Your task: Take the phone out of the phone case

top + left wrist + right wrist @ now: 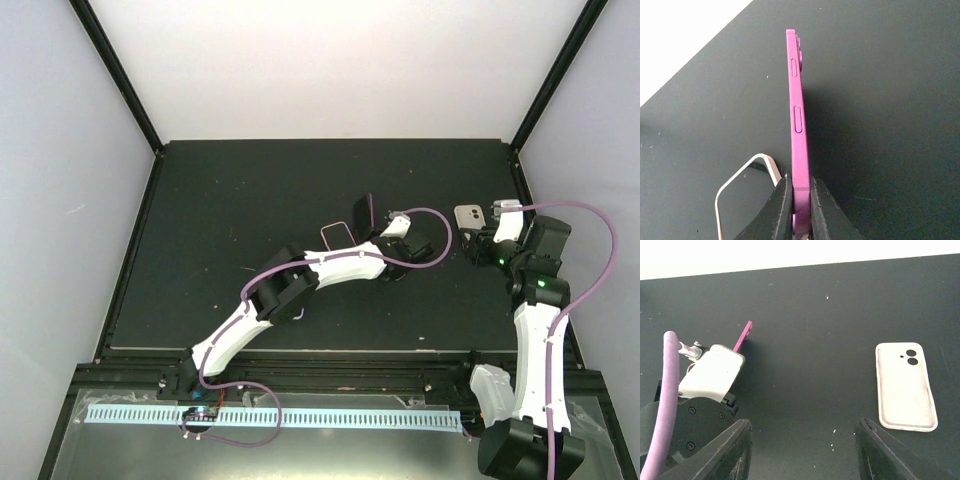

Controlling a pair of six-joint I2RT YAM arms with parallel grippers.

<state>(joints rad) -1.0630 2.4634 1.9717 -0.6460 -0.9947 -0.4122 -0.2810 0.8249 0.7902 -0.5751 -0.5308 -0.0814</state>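
One phone (797, 115) left of case (905, 387) | left gripper (799, 196) is clamping it on edge | right gripper (802, 432) is hanging jaws apart near case

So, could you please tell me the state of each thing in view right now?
phone: out of its case, standing on edge, pinched at one end.
case: empty, lying flat, nothing touching it.
left gripper: shut on the phone.
right gripper: open, holding nothing, case ahead and to the right of it.
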